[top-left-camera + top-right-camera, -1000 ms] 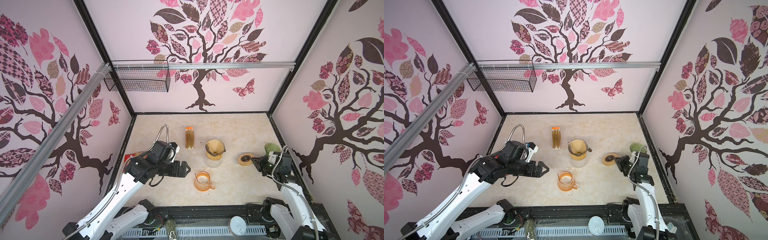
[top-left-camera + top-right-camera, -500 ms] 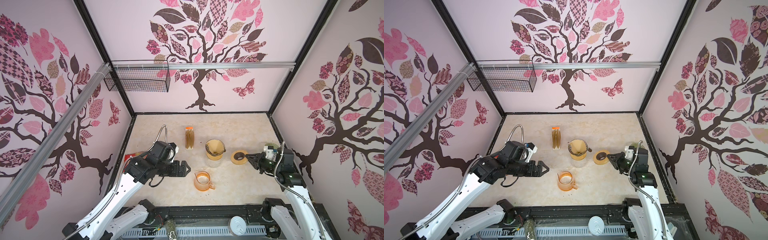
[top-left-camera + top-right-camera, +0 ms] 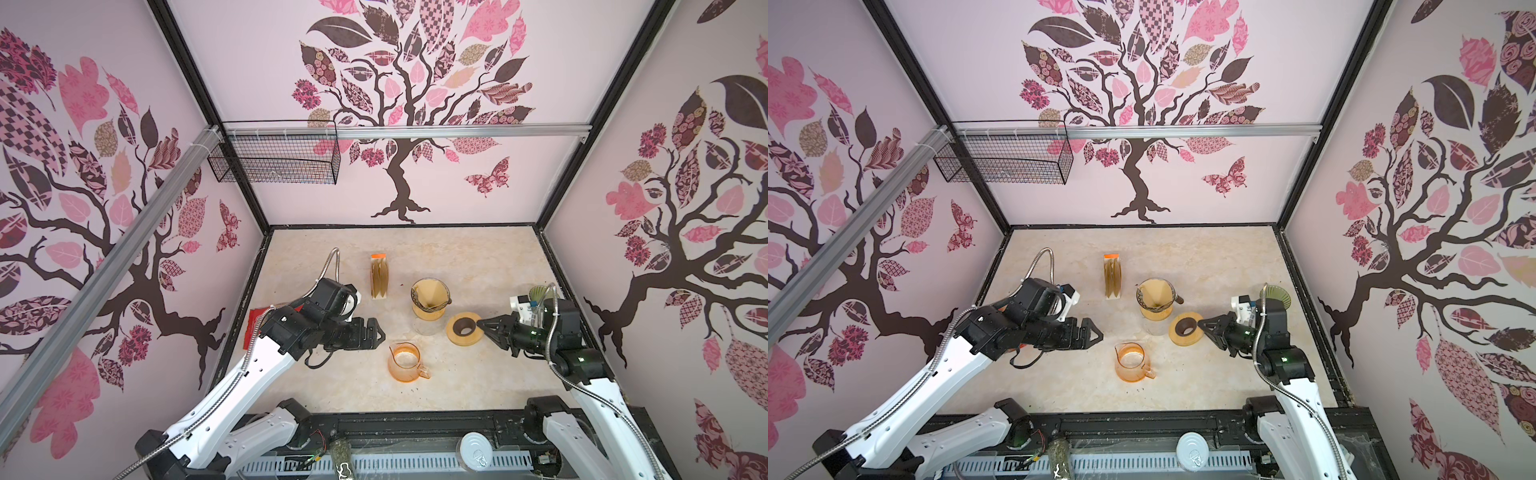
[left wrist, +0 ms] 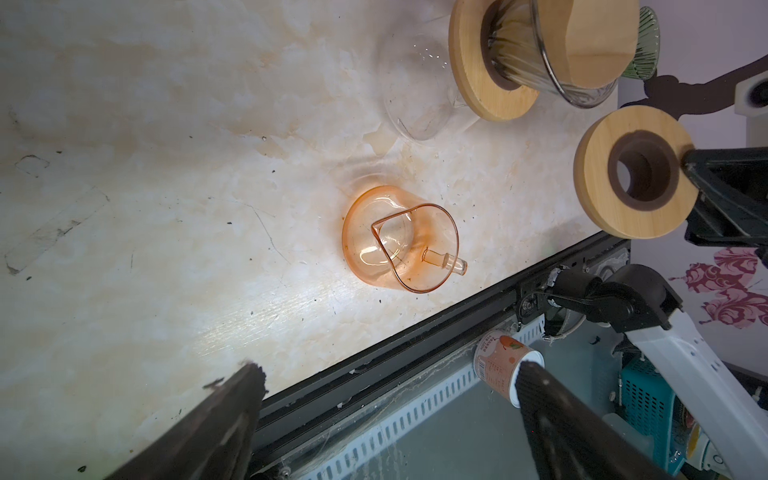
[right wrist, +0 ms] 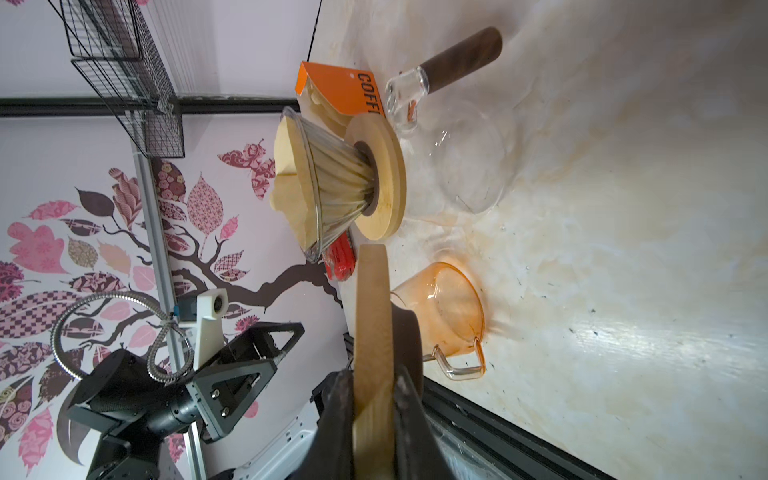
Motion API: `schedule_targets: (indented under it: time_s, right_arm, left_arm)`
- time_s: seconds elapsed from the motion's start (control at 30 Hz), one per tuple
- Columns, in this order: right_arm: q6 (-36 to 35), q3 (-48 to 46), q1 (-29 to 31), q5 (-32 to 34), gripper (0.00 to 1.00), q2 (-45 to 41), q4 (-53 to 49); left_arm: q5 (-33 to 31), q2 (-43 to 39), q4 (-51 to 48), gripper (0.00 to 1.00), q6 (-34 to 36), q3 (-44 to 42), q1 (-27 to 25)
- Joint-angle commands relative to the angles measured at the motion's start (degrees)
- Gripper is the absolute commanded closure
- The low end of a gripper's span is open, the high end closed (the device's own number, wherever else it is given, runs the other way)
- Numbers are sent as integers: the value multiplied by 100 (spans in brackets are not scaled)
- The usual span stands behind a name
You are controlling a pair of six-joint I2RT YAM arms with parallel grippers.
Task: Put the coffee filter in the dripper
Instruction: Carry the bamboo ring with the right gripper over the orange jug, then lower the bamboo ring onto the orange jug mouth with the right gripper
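Observation:
A glass dripper (image 3: 432,300) with a wooden collar stands on a clear carafe (image 5: 465,162) at mid-table. A tan paper coffee filter (image 3: 428,289) sits open inside it and also shows in the right wrist view as the filter (image 5: 289,174). My right gripper (image 3: 482,325) is shut on the edge of a wooden ring (image 3: 463,329) with a dark inner collar, held just right of the carafe and above the table. In the right wrist view both fingers clamp the ring (image 5: 372,299). My left gripper (image 3: 376,332) hangs open and holds nothing, left of the orange pitcher (image 3: 405,360).
A packet of filters (image 3: 379,274) stands upright behind the dripper. A green dripper (image 3: 540,293) sits by the right wall. A red item (image 3: 254,328) lies at the left edge under my left arm. A can (image 4: 498,365) lies below the table's front rail.
My right gripper has carried the wooden ring leftward from near the green dripper to beside the carafe. The left arm has moved slightly.

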Motion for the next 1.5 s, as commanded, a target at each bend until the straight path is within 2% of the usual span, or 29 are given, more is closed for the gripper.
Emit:
schedule_targets:
  time_s: [0.0,0.17,0.27,0.53,0.8,1.2,1.47]
  right_arm:
    - [162,140,652,229,100,223,518]
    - [575,140,2115,872,100,857,1662]
    - [812,34,2560,919,100,1268,2464]
    - [1053,-263,2744,982,100,1590,3307]
    - [1422,-662,3318,1374,100,1829,4033]
    - [1572,-828,3484,1329,100,2598,5088]
    - [1617,-886,3654,1415,100,2790,5307]
  left_arm:
    - [-114,19,-70,2,181,19,22]
    - [-182,62,-180,2,309,115,22]
    - [-209,86,-240,2,331,159,31]
    - [-242,121,-333,2,443,235,31]
    - [-184,191,-292,2,448,220,33]
    - [-128,81,-344,2,438,86,34]
    - [-49,60,-293,2,404,-38,39]
